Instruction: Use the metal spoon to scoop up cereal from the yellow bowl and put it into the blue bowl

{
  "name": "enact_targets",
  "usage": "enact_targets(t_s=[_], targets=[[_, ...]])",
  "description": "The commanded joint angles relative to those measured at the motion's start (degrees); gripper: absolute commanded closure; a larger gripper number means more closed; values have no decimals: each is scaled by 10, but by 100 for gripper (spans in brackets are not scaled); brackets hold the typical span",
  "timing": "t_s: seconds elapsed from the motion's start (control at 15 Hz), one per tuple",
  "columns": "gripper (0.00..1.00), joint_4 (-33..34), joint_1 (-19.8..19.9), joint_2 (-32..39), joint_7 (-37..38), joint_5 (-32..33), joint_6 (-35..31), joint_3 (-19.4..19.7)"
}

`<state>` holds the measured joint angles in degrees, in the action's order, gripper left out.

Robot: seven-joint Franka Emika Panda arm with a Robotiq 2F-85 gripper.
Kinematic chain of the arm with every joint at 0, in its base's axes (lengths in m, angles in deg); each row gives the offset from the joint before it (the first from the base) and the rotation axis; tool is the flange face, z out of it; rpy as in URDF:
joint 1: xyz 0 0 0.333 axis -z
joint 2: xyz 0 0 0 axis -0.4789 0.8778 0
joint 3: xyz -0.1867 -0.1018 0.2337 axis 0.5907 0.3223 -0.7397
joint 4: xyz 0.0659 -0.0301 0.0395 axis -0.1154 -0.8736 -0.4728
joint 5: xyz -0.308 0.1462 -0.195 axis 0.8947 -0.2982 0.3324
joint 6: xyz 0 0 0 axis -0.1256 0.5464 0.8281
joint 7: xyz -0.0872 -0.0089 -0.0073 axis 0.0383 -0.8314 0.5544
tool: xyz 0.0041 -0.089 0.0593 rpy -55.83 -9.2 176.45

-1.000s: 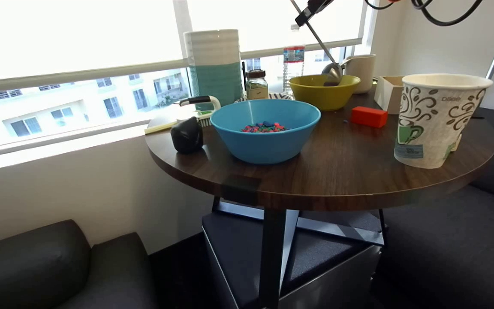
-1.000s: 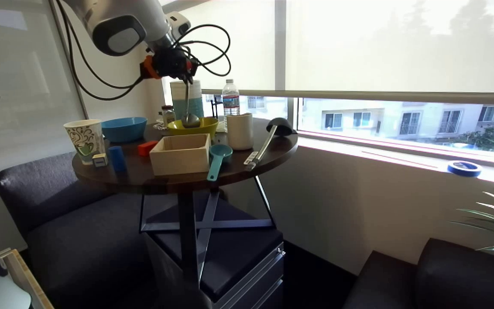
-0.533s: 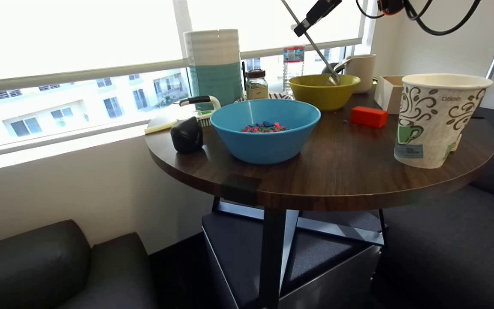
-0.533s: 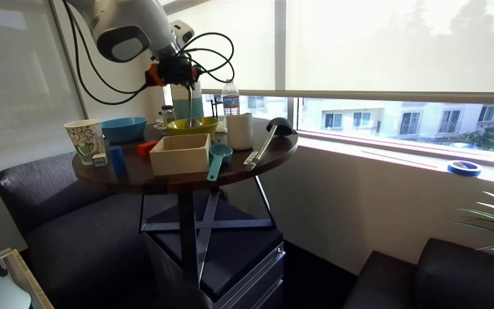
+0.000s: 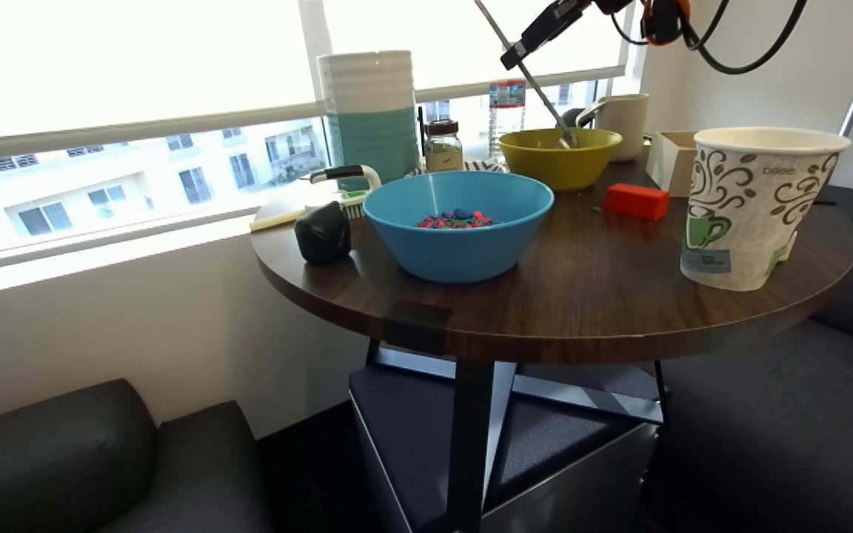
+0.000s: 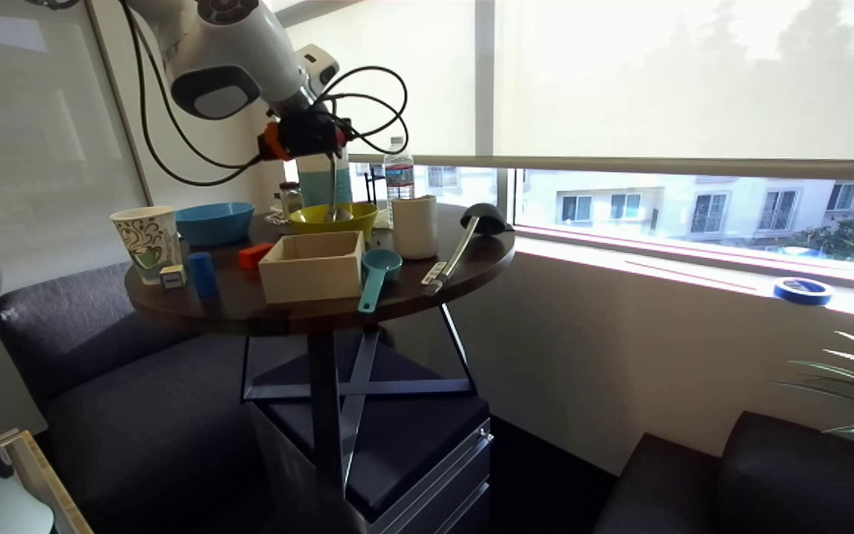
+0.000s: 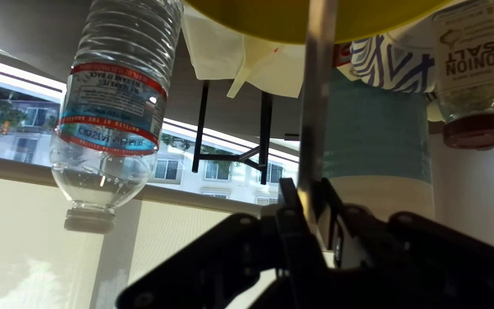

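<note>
wrist view: gripper (image 7: 308,189) clasps metal spoon (image 7: 315,103).

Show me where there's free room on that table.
In an exterior view, the widest bare stretch of table lies between the blue bowl and paper cup, in front of the red block. A narrower gap separates the blue cylinder and wooden box. Crowded: around the yellow bowl, with bottle, jar and claw holding the metal spoon.
</note>
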<state>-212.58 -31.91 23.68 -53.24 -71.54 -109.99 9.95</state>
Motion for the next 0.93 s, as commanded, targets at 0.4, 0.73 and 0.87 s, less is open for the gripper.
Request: enact_targets(t_s=[0.4, 0.73, 0.87], targets=[[96, -10, -164, -125, -88, -26, -124, 115], [96, -12, -208, -156, -98, -16, -144, 157], [96, -10, -208, -147, -95, -16, -132, 164]])
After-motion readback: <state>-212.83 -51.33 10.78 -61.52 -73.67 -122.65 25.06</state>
